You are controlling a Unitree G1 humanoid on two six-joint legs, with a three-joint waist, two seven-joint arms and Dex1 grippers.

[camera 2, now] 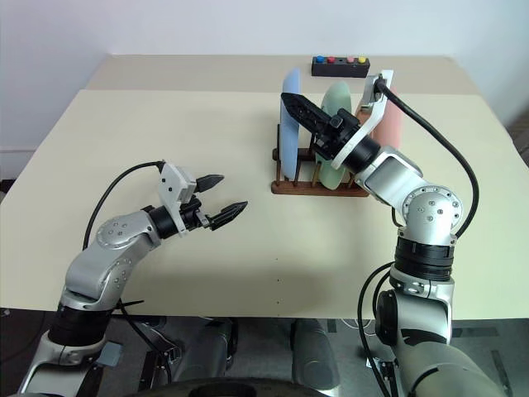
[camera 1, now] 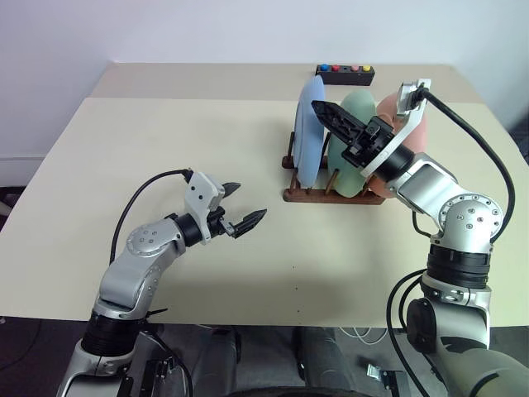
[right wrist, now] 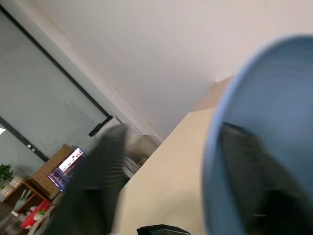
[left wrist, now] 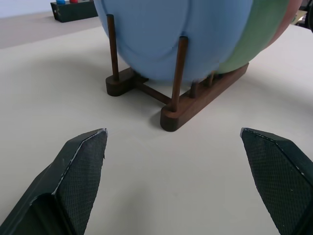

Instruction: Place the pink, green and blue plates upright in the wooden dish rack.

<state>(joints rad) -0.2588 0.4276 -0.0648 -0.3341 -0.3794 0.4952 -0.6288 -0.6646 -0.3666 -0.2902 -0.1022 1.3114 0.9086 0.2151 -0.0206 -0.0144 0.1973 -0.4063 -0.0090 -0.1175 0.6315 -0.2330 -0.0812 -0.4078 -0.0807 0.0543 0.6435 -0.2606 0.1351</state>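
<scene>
Three plates stand upright in the wooden dish rack (camera 1: pixel 331 195) at the table's far right: the blue plate (camera 1: pixel 307 136) on the left, the green plate (camera 1: pixel 357 153) in the middle, the pink plate (camera 1: pixel 413 132) on the right. My right gripper (camera 1: pixel 319 107) is raised at the top of the blue plate and is open. In the right wrist view the blue plate's rim (right wrist: pixel 215 161) stands between its two fingers. My left gripper (camera 1: pixel 250 201) hovers open and empty over the table, left of the rack and pointing at the rack's near end (left wrist: pixel 171 117).
A small black box with coloured buttons (camera 1: pixel 345 74) sits behind the rack near the table's far edge. The cream table (camera 1: pixel 165 141) stretches wide to the left. A black cable (camera 1: pixel 463 124) arcs over my right arm.
</scene>
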